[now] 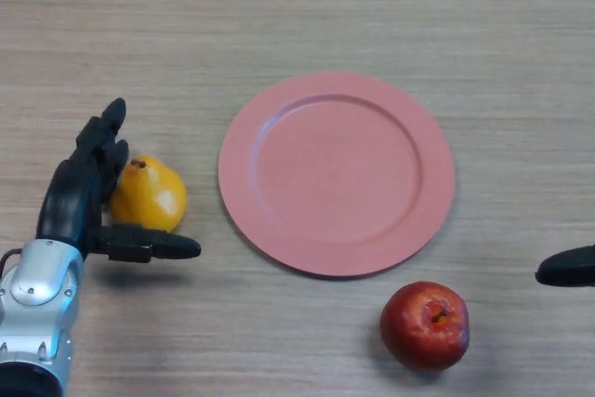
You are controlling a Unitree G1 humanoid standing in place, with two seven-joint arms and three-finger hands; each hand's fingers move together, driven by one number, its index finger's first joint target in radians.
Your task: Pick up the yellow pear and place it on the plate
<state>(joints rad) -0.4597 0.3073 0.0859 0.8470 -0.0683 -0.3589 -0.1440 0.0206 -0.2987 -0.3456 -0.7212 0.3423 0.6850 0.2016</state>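
A yellow pear [149, 194] lies on the wooden table at the left, its stem pointing up-left. My left hand [76, 194] is around it: the fingers stand straight along its left side and the thumb reaches out below it. The hand is open and has no grip on the pear. A pink plate [337, 172] lies empty in the middle of the table, to the right of the pear. Only a finger of my right hand [567, 269] shows at the right edge.
A red apple [425, 324] sits on the table below the plate's lower right rim, between the plate and my right hand.
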